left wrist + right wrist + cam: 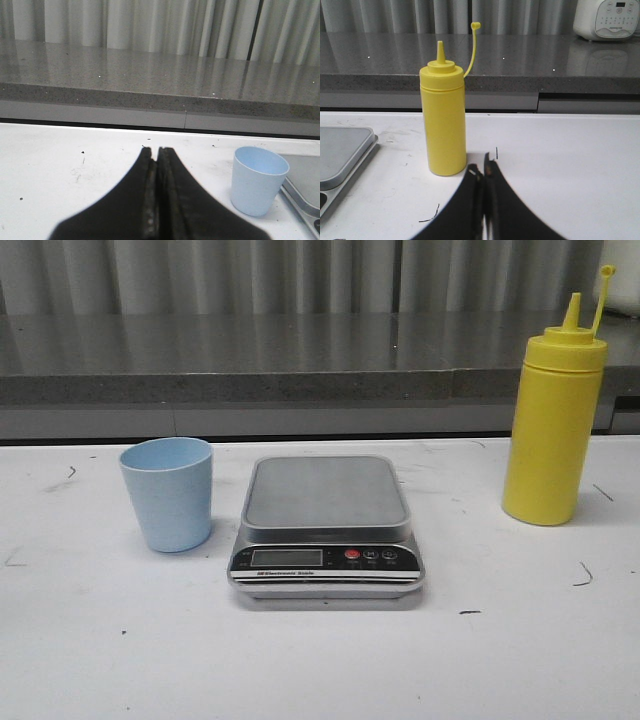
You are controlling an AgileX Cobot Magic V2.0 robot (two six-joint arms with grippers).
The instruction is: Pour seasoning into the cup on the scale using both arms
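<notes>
The pale blue cup (pixel 168 493) stands upright on the white table, left of the silver scale (pixel 325 525), whose platform is bare. The yellow seasoning bottle (pixel 553 427) stands upright at the right, its cap off the nozzle and held up on its tether. Neither gripper shows in the front view. In the left wrist view my left gripper (pixel 157 150) is shut and empty, with the cup (pixel 257 180) off to one side beyond it. In the right wrist view my right gripper (pixel 482 167) is shut and empty, well short of the bottle (pixel 443 121).
A grey stone counter (pixel 300 355) runs behind the table, with pleated curtains above it. A white appliance (pixel 609 19) stands on the counter in the right wrist view. The scale's corner (pixel 345 150) lies beside the bottle.
</notes>
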